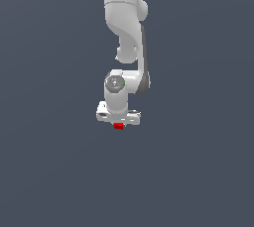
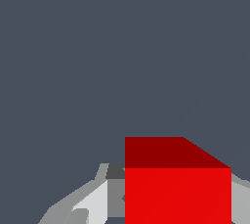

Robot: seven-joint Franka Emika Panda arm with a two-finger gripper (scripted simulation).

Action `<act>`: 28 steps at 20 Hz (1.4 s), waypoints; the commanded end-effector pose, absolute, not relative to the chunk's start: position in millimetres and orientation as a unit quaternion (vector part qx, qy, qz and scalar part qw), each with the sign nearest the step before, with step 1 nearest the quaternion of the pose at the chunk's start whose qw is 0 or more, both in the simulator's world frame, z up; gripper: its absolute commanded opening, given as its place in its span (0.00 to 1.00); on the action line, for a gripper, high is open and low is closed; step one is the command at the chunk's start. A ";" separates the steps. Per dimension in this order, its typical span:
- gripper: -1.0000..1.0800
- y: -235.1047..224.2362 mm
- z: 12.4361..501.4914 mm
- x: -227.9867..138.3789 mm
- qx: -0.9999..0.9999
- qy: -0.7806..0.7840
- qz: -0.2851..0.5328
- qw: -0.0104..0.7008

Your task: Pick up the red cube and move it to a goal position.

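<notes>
Under the white arm [image 1: 124, 18], against a plain slate-grey background, the gripper [image 1: 118, 124] points straight down with the cube [image 1: 118, 126] between its fingertips. Only the cube's red lower part peeks out beneath the gripper's body in the exterior view. Close up in the wrist view, the cube [image 2: 177, 189] sits tight between the grey fingers [image 2: 93, 203], one on each side, so the gripper is pinching it.

Red cube [image 1: 118, 126] between fingers [image 1: 123, 124]
</notes>
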State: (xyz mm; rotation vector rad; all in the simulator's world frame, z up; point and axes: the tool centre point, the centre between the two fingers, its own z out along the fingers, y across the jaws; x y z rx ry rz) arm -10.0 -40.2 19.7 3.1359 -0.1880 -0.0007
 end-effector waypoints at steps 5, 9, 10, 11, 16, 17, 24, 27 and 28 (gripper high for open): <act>0.00 -40.2 20.0 -9.8 0.998 -0.060 0.000 0.000; 0.00 -40.2 20.9 -9.8 0.998 -0.060 0.000 0.000; 0.00 -40.3 22.5 -9.7 0.998 -0.060 0.000 0.000; 0.00 -40.5 24.7 -9.4 0.998 -0.060 0.000 0.000; 0.00 -42.1 45.7 -7.0 0.998 -0.060 0.000 0.000; 0.00 -42.6 51.9 -6.3 0.998 -0.060 0.000 0.000; 0.00 -47.2 111.2 0.9 0.998 -0.060 0.000 0.000; 0.00 -49.8 144.2 5.0 0.998 -0.060 0.000 0.000; 0.00 -50.7 155.9 6.5 0.998 -0.060 0.000 0.000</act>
